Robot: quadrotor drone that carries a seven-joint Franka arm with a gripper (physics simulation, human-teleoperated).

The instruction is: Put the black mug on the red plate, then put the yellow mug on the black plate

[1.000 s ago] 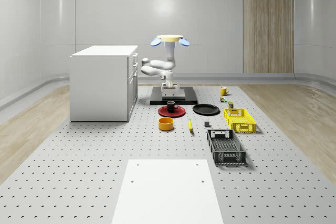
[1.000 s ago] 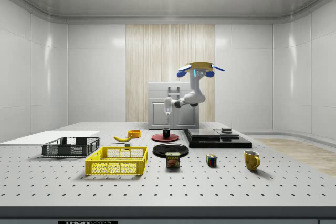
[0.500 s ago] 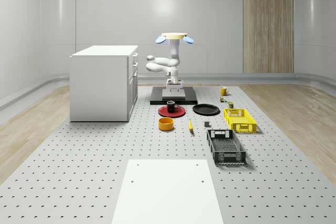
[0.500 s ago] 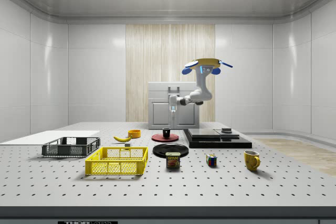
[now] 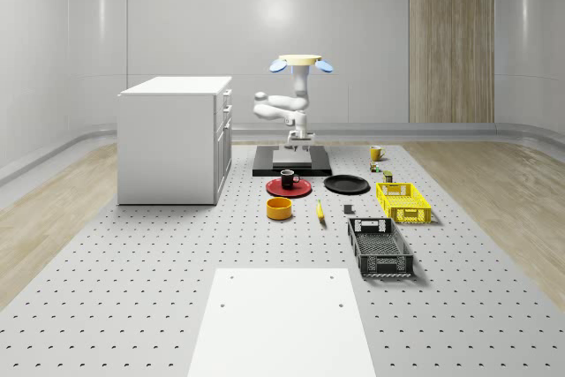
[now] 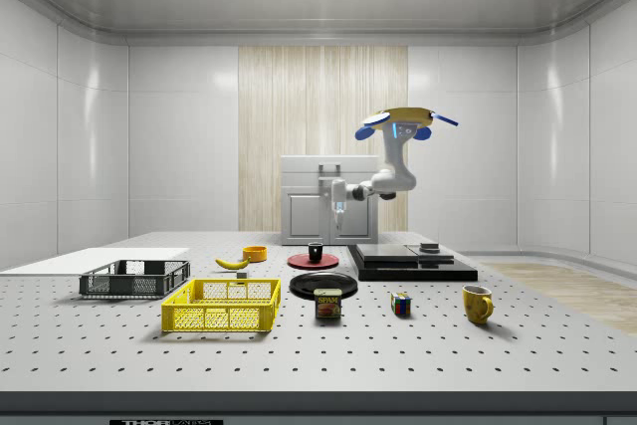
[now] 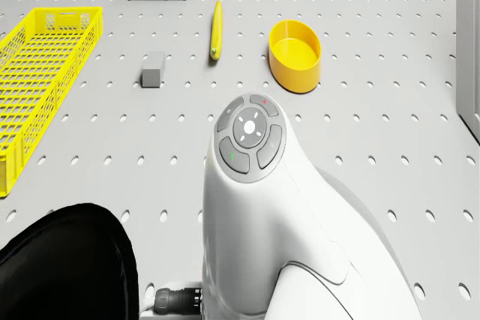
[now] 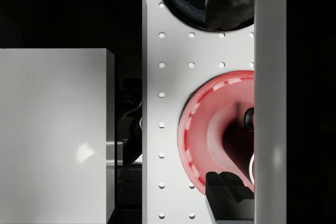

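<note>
The black mug [image 5: 288,177] stands upright on the red plate [image 5: 289,188], also seen as the mug [image 6: 316,252] on the plate [image 6: 313,261]. The black plate [image 5: 346,184] lies bare beside it. The yellow mug [image 5: 376,153] [image 6: 478,304] stands on the table, farther toward the whole-scene view's right. The drone [image 5: 301,63] hovers over the black platform [image 5: 292,162]. My gripper [image 5: 299,139] [image 6: 340,214] hangs open above that platform, behind and above the black mug, holding nothing. In the wrist view the gripper [image 8: 229,103] is spread over the red plate [image 8: 210,124].
A white cabinet [image 5: 174,139] stands left of the platform. In front of the plates lie a yellow bowl [image 5: 280,208], a banana [image 5: 320,210], a yellow basket [image 5: 403,201] and a black basket [image 5: 380,246]. A can [image 6: 327,304] and a cube [image 6: 400,304] sit near the yellow mug.
The drone and arm have drifted toward the whole-scene view's right, carrying the gripper away from the black mug. The mug stays on the red plate.
</note>
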